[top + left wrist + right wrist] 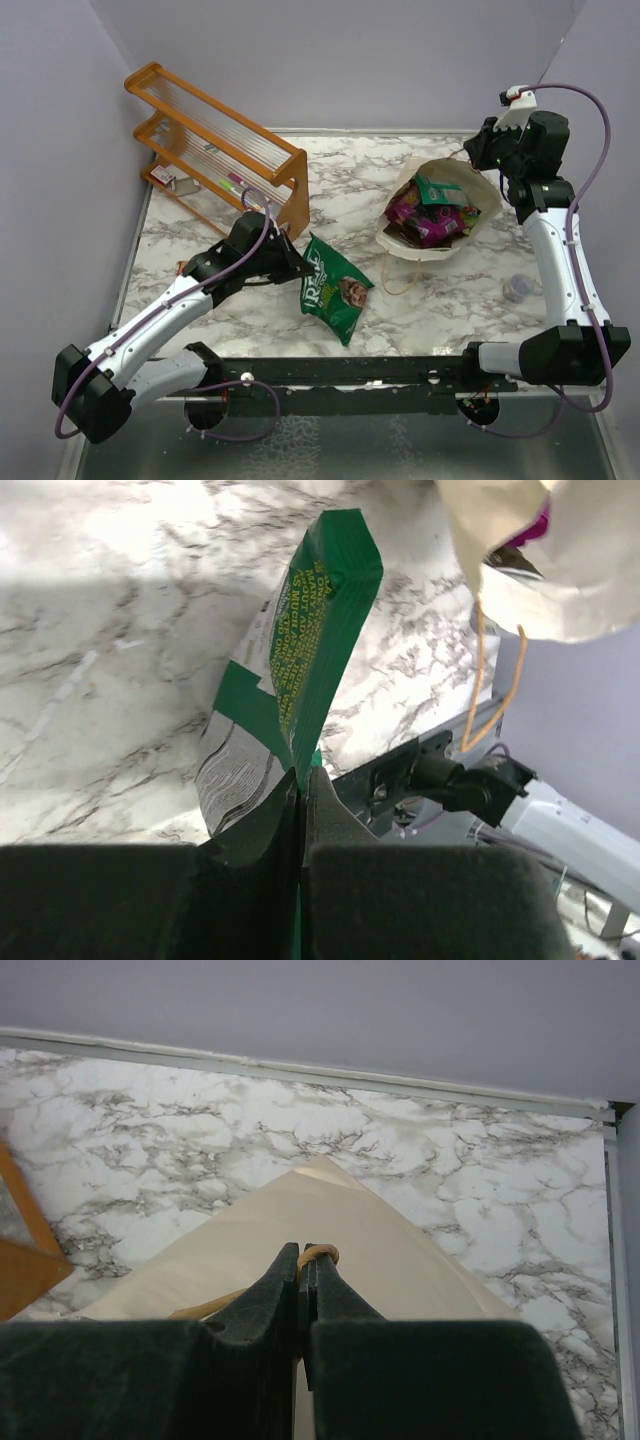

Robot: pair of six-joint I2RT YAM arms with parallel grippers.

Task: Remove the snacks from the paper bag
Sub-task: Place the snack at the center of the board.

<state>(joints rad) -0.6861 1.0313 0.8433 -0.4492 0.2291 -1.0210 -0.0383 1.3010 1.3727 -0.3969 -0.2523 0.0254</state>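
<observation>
The step in hand looks like setting down a snack that is out of the bag. The left end effector (302,776) is pinched tight on one edge of a green packet (335,290). The packet stretches away from the fingers over the marble worktop (440,320), between the orange slatted rack (215,150) and the paper bag (400,1250), and clear of the bag's mouth. Whether its far end rests on the worktop I cannot tell.

The right end effector (303,1255) is closed on the bag's brown string handle (320,1252) at the rim, and appears to hold the bag up and open. Inside the bag lie more snacks, among them a purple packet (408,212) and a second green one (437,190).

The task seems barely begun. The next move probably calls for the left fingers to part and let the green packet lie flat. The arm then has to travel to the bag's mouth while the right side holds it steady.
</observation>
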